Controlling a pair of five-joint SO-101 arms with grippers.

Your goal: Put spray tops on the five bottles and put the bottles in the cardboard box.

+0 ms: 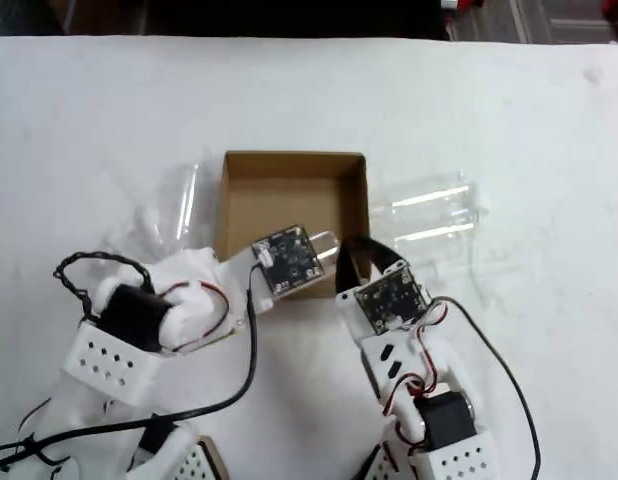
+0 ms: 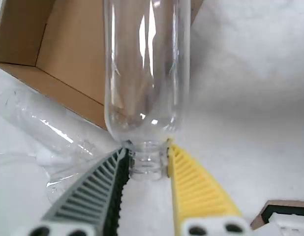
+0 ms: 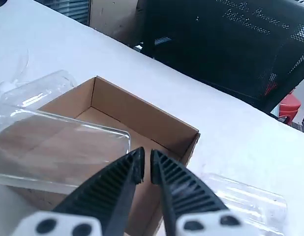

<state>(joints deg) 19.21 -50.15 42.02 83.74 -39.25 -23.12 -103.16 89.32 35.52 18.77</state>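
The left gripper [image 2: 147, 152] pinches a clear bottle [image 2: 147, 73] by its threaded neck [image 2: 148, 166], the grey finger on one side and the yellow finger on the other. The bottle reaches away from the gripper, held off the table. In the right wrist view its body lies across the near wall of the box [image 3: 142, 115], and its base ends just beside the right gripper [image 3: 147, 161]. That gripper's black fingers are almost pressed together, with only a slit between the tips and nothing in them. It hangs at the box's near corner on the right arm's side.

The cardboard box sits open-topped between the two arms and a little beyond them. More clear bottles lie flat on the white table [image 1: 509, 100]: some [image 1: 179, 200] just beside the box on the left arm's side, others [image 1: 429, 215] just beside it on the right arm's side. Past the table's far edge stands a black mesh chair [image 3: 216, 44].
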